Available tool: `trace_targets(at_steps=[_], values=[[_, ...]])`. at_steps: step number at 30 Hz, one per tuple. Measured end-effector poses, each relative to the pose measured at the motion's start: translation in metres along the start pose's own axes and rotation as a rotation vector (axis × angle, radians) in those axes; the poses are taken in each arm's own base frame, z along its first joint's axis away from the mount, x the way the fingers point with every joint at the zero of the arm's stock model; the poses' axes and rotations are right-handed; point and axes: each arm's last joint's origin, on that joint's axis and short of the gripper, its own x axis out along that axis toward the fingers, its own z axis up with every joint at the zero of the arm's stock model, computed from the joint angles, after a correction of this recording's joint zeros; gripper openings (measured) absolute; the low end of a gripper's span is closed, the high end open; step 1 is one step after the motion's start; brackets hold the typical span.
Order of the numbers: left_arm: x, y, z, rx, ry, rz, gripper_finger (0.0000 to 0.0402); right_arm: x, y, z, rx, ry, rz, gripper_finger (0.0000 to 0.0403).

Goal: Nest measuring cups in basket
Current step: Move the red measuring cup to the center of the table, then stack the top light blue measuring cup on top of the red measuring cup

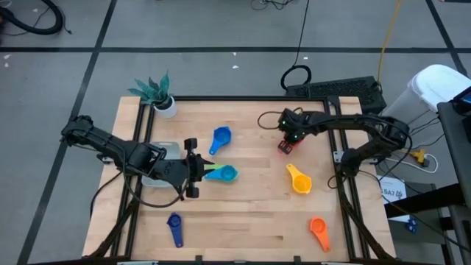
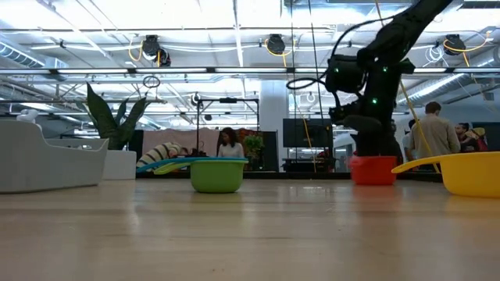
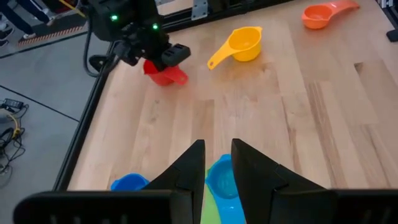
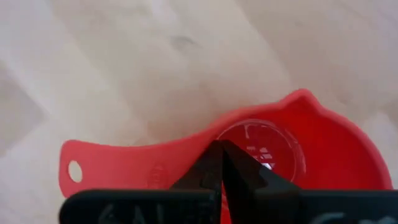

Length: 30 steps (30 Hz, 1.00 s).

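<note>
Red cup [image 4: 298,149] sits pinched in the right jaws [image 1: 287,144] at two o'clock; left jaws [image 1: 193,168], reaching sideways mid-bench, hover over the green-and-light-blue cups [image 1: 221,174].

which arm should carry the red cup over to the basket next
Right. The right gripper is shut on the small red plastic measuring cup, by its rim. The left gripper is across the table at the light blue plastic cup, beside the pale grey-blue plastic basket.
</note>
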Motion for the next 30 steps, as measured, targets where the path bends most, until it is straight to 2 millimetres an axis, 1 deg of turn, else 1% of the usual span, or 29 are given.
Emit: trace_targets(at_steps=[5, 11, 16, 19, 21, 24, 27, 30], values=[[0.001, 0.002, 0.000, -0.004, 0.002, 0.006, 0.0083, -0.009, 0.034, 0.006, -0.042, -0.062, 0.078, 0.0000], [0.002, 0.004, 0.000, -0.008, 0.005, 0.014, 0.0083, -0.031, 0.075, 0.019, -0.103, -0.175, 0.168, 0.0000], [0.002, 0.004, 0.000, 0.001, 0.005, 0.018, 0.0083, -0.049, 0.100, 0.026, -0.147, -0.260, 0.195, 0.0000], [0.002, 0.007, -0.003, 0.017, 0.026, 0.104, 0.0083, -0.061, 0.109, 0.032, -0.194, -0.320, 0.177, 0.0000], [0.002, 0.013, -0.008, 0.030, 0.073, 0.209, 0.0083, -0.070, 0.112, 0.037, -0.228, -0.353, 0.134, 0.0000], [0.009, 0.026, -0.018, 0.005, 0.149, 0.323, 0.0083, -0.078, 0.103, 0.043, -0.253, -0.350, 0.031, 0.0000], [0.020, 0.036, -0.030, -0.022, 0.215, 0.336, 0.0083, -0.075, 0.086, 0.044, -0.240, -0.283, -0.049, 0.0000], [0.035, 0.043, -0.043, -0.027, 0.250, 0.324, 0.0083, -0.068, 0.071, 0.041, -0.222, -0.214, -0.090, 0.0000]])
